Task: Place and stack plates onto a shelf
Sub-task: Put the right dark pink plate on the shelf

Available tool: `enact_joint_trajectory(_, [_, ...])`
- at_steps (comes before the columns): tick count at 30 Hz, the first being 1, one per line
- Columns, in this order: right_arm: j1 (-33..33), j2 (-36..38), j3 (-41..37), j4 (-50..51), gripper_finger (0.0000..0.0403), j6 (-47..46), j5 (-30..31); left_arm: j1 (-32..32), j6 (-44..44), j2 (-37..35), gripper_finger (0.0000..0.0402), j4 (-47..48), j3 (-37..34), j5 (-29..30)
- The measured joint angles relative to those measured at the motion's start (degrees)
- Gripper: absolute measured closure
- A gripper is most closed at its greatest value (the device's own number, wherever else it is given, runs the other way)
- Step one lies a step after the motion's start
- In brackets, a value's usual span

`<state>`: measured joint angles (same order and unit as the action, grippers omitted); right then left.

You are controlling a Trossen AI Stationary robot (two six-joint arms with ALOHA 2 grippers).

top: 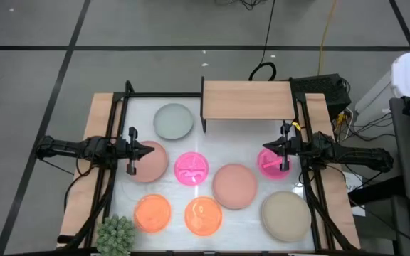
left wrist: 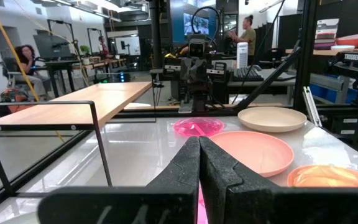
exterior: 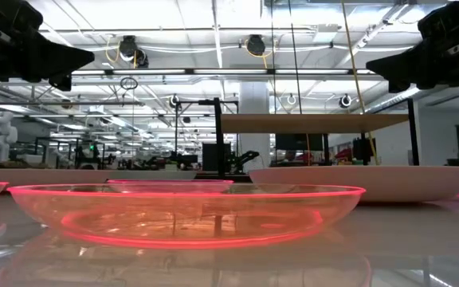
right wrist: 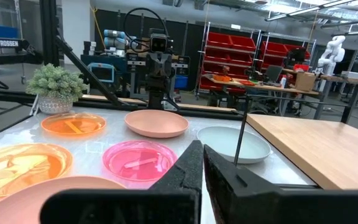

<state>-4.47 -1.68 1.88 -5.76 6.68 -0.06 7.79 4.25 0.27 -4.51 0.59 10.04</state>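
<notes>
On the table (top: 112,107), every plate (top: 234,185) lies loose and the shelf (top: 248,99) at the far edge is bare, so stacking hasn't begun; left gripper (top: 148,151) and right gripper (top: 265,148) hover clenched, grasping nothing

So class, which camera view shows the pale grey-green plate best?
The high view: the pale grey-green plate shows whole, beside the shelf. The right wrist view shows it behind a shelf leg. The low and left wrist views don't clearly show it.
</notes>
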Motion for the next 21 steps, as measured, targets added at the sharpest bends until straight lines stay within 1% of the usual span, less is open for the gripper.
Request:
enact_joint_trajectory(12, [0.0,0.0,0.0,0.0,0.0403,-0.03,-0.01,0.0,0.0,-0.01,0.0398,0.0,0.0,0.0])
enact_joint_trajectory(13, [0.04,-0.01,0.01,0.02,0.0403,-1.04,-0.07,0.0,0.0,-0.02,0.0398,0.0,-0.01,-0.01])
enact_joint_trajectory(16, [0.07,0.0,0.0,0.9,0.0403,-10.98,-1.52,0.0,0.0,0.0,0.0398,0.02,-0.01,-0.02])
enact_joint_trajectory(17, [0.09,-0.01,0.0,0.87,0.0403,-12.03,-1.22,0.0,0.0,0.0,0.0398,0.02,-0.01,-0.01])
enact_joint_trajectory(21, [0.04,-0.01,0.01,0.94,0.0403,-8.84,-0.01,0.0,0.0,0.0,0.0398,-0.01,0.01,0.0])
